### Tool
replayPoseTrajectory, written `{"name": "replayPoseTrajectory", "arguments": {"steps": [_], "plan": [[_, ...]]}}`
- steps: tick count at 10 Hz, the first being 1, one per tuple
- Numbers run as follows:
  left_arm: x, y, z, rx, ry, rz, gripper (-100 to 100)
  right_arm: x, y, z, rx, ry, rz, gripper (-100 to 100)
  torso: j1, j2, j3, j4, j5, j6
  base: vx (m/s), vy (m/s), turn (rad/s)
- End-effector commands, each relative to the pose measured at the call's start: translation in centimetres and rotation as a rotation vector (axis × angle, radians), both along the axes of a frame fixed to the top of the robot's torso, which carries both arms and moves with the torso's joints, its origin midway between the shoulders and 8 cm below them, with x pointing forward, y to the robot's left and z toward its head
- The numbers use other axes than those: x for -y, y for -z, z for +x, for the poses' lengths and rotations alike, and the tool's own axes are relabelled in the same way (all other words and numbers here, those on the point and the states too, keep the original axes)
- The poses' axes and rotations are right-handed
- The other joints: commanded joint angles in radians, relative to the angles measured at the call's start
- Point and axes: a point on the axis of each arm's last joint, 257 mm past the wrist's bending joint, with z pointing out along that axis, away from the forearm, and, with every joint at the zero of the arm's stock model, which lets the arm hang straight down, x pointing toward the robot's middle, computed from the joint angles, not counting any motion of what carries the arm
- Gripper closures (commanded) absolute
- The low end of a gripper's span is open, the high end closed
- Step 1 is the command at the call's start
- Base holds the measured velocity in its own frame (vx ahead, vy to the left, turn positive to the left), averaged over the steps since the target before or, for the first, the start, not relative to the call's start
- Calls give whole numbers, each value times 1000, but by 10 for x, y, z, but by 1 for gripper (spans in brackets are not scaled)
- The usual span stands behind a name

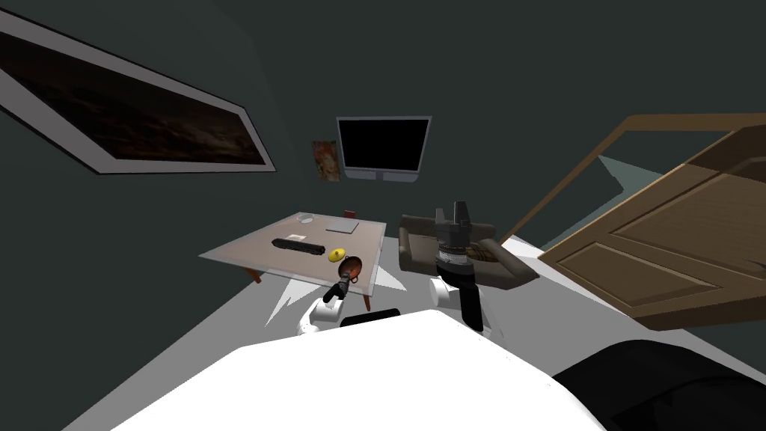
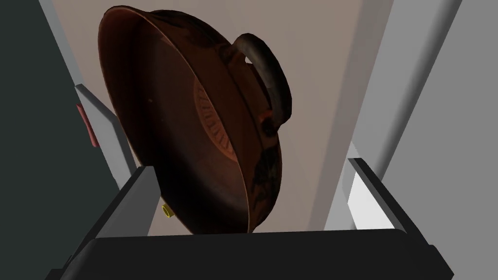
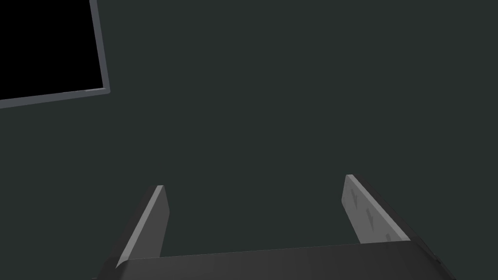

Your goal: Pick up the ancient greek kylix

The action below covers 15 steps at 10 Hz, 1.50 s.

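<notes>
Left gripper point(image 2: 249, 164) reached to table point(image 1: 254, 251) edge, fingers spread around kylix point(image 2: 194, 121) - tilted, glossy dark brown, loop-handled. Right gripper point(image 3: 254, 182) raised, fingers parted.

This is a home's living room. Beyond the left gripper point(image 1: 345, 280) spreads a table point(image 1: 247, 254), with what may be a remote point(image 1: 298, 245) and a grey slab point(image 1: 342, 226) on it. Farther past it a dark screen point(image 1: 383, 146) hangs on the wall point(image 1: 486, 75), a small poster point(image 1: 326, 159) beside it. A brown sofa point(image 1: 408, 239) sits right of the gripper, a panelled door point(image 1: 673, 254) farther right. A large framed picture point(image 1: 135, 112) hangs on the wall to its left.
</notes>
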Motion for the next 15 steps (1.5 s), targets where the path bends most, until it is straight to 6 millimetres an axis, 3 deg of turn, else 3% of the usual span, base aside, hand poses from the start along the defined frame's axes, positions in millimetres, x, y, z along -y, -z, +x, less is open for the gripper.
{"name": "replayPoseTrajectory", "arguments": {"steps": [1,2,3,8,9,13,14,15], "plan": [[0,0,0,0,0,0,-100,0,0,0,0,0,0,0,0,0,0,0,0,0,14,-3,-1],[1,0,0,0,0,-1,0,0,0,0,0,0,0,0,0,1,1,0,0,0,0,0,0],[-1,5,-3,1,-1,-1,-100,0,0,0,0,0,0,0,1,2,1,1,0,0,32,-9,-12],[-5,14,-8,1,-4,-1,-100,0,0,0,0,0,0,0,0,-1,-1,0,0,0,55,-11,-8],[-5,14,-8,2,-4,-1,100,0,0,0,0,0,0,0,0,1,0,0,0,0,0,0,0],[-5,15,-9,-1,-6,-3,100,0,0,0,0,0,0,0,0,4,3,2,-1,0,0,0,0],[-5,15,-9,-2,-6,-3,0,0,0,0,0,0,0,0,0,4,3,2,-1,0,0,0,0],[-2,8,-4,1,-2,-1,100,0,0,0,0,0,0,0,0,5,3,2,-1,0,-54,6,16]]}}
